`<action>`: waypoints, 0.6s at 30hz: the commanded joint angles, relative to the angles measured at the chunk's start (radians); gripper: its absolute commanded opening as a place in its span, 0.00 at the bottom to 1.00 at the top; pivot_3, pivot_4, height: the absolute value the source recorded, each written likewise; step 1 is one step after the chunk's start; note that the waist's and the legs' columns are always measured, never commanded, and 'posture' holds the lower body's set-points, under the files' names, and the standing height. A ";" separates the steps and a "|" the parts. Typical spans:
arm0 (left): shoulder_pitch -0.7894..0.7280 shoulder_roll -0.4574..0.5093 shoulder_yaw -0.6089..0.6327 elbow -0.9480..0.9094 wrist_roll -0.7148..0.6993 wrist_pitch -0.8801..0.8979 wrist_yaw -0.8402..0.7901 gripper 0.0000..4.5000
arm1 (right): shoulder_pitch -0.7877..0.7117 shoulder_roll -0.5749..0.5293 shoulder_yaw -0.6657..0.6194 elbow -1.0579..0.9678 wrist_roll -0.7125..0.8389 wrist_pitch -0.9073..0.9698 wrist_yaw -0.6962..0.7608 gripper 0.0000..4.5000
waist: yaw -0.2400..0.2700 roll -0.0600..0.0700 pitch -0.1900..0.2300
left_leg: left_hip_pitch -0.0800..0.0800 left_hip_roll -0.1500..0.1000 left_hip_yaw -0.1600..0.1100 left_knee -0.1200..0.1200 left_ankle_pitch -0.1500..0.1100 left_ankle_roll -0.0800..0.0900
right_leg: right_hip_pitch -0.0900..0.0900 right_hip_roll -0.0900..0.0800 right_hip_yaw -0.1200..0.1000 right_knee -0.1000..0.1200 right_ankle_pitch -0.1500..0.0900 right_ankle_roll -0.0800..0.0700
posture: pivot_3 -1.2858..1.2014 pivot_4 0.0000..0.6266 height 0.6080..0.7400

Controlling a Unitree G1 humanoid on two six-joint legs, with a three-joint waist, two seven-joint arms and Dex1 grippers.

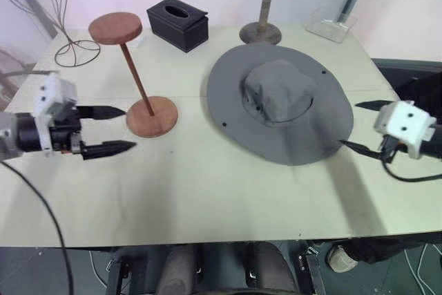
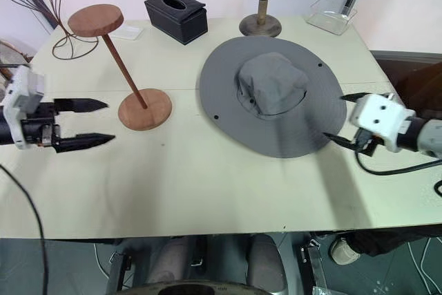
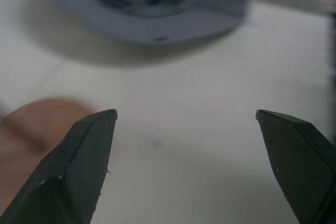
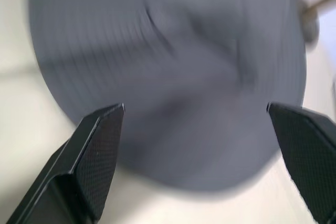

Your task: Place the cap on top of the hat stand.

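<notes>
Right now the cap [image 1: 280, 101] lies flat on the pale tabletop [image 1: 207, 184], in the right-centre of the head view, with its soft crown facing up and the wide round brim spread out on all sides. It is nearly a circle, so it has no clear long axis; the crown is a little crumpled.

To its left, well apart, the hat stand [image 1: 135, 74] is upright. Its round base sits on the tabletop left of centre, the thin rod leans toward the upper left, and the flat top disc is bare.

At the left edge of the frame the left pincer [image 1: 116, 129] reaches in about level, pointing to the right toward the base of the stand. Its two black fingers are spread apart and hold nothing; the upper tip is just beside the base.

At the right edge the right pincer [image 1: 358, 126] points to the left at the rim of the brim. Its fingers are also wide apart and empty, and the lower tip is very near the brim; whether it touches I cannot tell.

At the back stand a black tissue box [image 1: 177, 23], a grey-brown stand [image 1: 266, 5], a thin wire stand [image 1: 52, 5] and a clear tray [image 1: 330, 24].
</notes>
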 commanded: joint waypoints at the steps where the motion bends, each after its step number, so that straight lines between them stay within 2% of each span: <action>1: -0.070 0.008 -0.085 -0.037 -0.018 0.005 -0.054 0.99 | 0.054 0.046 0.058 -0.223 -0.033 0.149 -0.103 0.99 | 0.004 -0.001 0.000 | 0.000 0.000 0.000 0.000 0.000 0.000 | 0.000 0.000 0.000 0.000 0.000 0.000 | 0.52 0.24 1.00; 6: -0.194 -0.038 -0.212 0.021 0.026 -0.029 -0.106 0.99 | 0.109 0.170 0.303 -0.357 -0.208 0.329 -0.296 0.99 | 0.022 -0.003 0.000 | -0.001 0.000 0.001 0.002 0.000 0.000 | 0.000 0.000 0.001 -0.001 -0.001 -0.006 | 0.52 0.24 1.00; 9: -0.278 -0.077 -0.273 0.083 0.061 -0.049 -0.126 0.99 | 0.110 0.240 0.482 -0.315 -0.392 0.376 -0.419 0.99 | 0.024 -0.004 0.000 | -0.002 -0.002 0.004 0.002 0.000 0.000 | -0.002 0.000 0.003 -0.001 -0.001 -0.006 | 0.52 0.24 1.00; 12: -0.325 -0.106 -0.298 0.118 0.080 -0.054 -0.131 0.99 | 0.069 0.282 0.568 -0.216 -0.524 0.375 -0.509 0.99 | 0.019 -0.007 -0.001 | -0.005 -0.002 0.004 0.003 0.000 0.000 | -0.005 0.000 0.004 -0.001 -0.001 -0.007 | 0.52 0.24 1.00; 18: -0.379 -0.140 -0.315 0.145 0.087 -0.054 -0.152 0.99 | -0.029 0.404 0.621 0.016 -0.657 0.348 -0.673 0.99 | 0.015 -0.015 -0.004 | -0.004 0.000 0.006 0.004 0.000 0.000 | -0.005 0.002 0.005 -0.001 0.001 -0.008 | 0.52 0.24 1.00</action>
